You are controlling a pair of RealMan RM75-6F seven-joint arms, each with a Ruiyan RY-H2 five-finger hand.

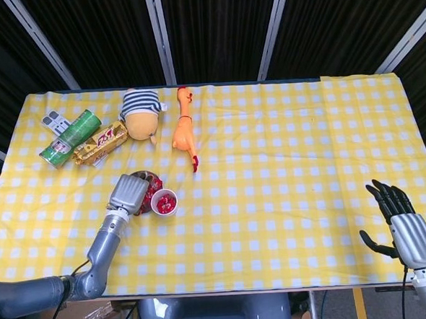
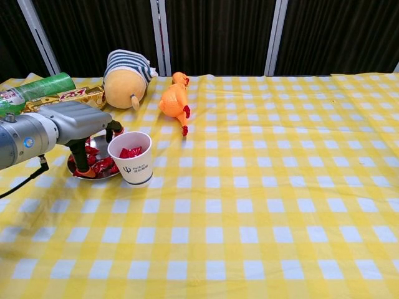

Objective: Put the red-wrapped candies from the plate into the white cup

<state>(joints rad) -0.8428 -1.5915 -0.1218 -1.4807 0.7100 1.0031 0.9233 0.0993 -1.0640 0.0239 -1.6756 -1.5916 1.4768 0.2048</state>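
Left hand: the left hand (image 2: 72, 123) hangs palm down over the plate (image 2: 76, 172), fingers reaching into the candy pile; whether they pinch a candy cannot be told, since the palm hides the tips from above and the chest view shows only dark fingers among wrappers
Why it sits there: by my reading it is placed to pick up the next piece, with the cup close enough for a short carry
Red-wrapped candies: the red-wrapped candies (image 2: 100, 166) lie heaped on the plate directly beneath the left hand's fingers; several show, but they overlap too much to count
Plate: one small metal plate, under the left hand and mostly covered by it in the head view
White cup: one white cup (image 2: 131, 159) stands upright just beside the left hand, on its inner side, touching or nearly touching the plate rim; red candies already lie inside, number unclear
Right hand: the right hand (image 1: 399, 219) hangs well apart above the near right corner of the table, fingers spread and holding nothing; likely parked out of the way
Beyond the left hand: one striped plush doll (image 1: 141, 113) and one orange rubber chicken (image 1: 184, 130) lie further back; one green can (image 1: 70, 138) and one gold snack packet (image 1: 100, 142) lie back and to the outer side
Surface: one yellow checked tablecloth (image 1: 286, 169) covers the table
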